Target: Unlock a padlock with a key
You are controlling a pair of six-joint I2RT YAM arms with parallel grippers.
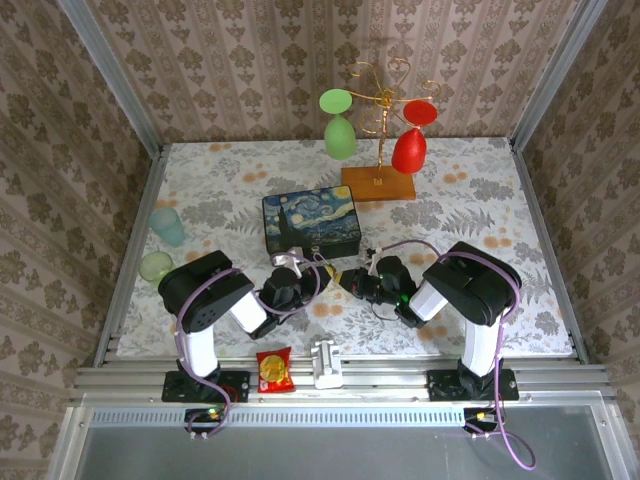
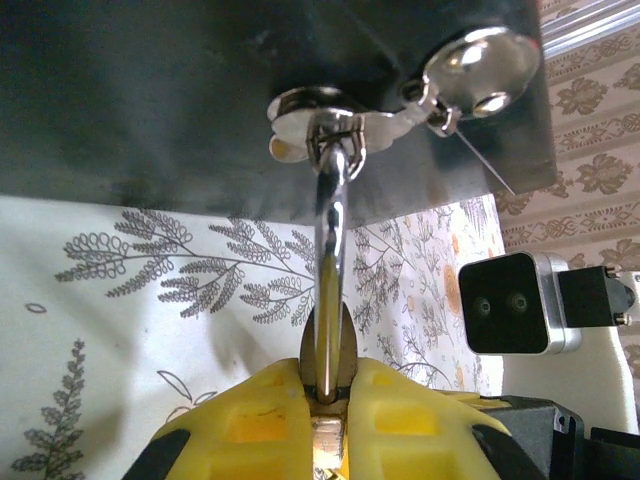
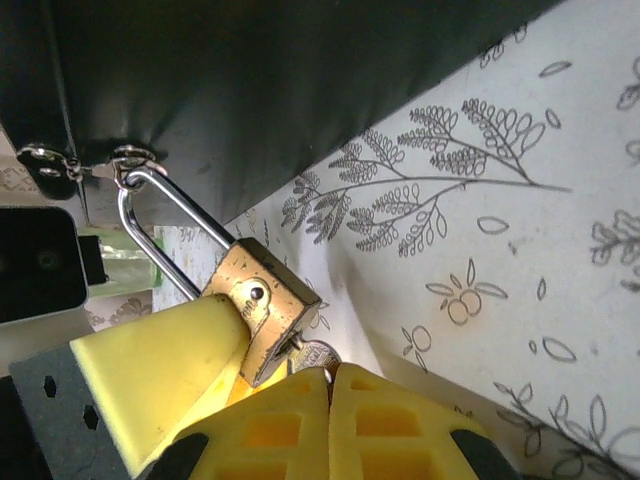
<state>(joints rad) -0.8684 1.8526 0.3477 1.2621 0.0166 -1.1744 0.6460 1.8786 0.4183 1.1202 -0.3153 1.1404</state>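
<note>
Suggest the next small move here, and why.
Probably open the right fingers to let go of the key: it looks seated in the padlock, whose shackle sits closed through the hasp, while the left hand pinches the body steady.

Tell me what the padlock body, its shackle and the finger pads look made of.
Padlock body: brass or brass-plated metal by its look, with a dull gold sheen and soft highlights.
Shackle: probably polished steel or chrome, being mirror-bright silver with sharp reflections.
Pads: matte yellow, seemingly soft foam or rubber, with moulded square recesses and no glare.
</note>
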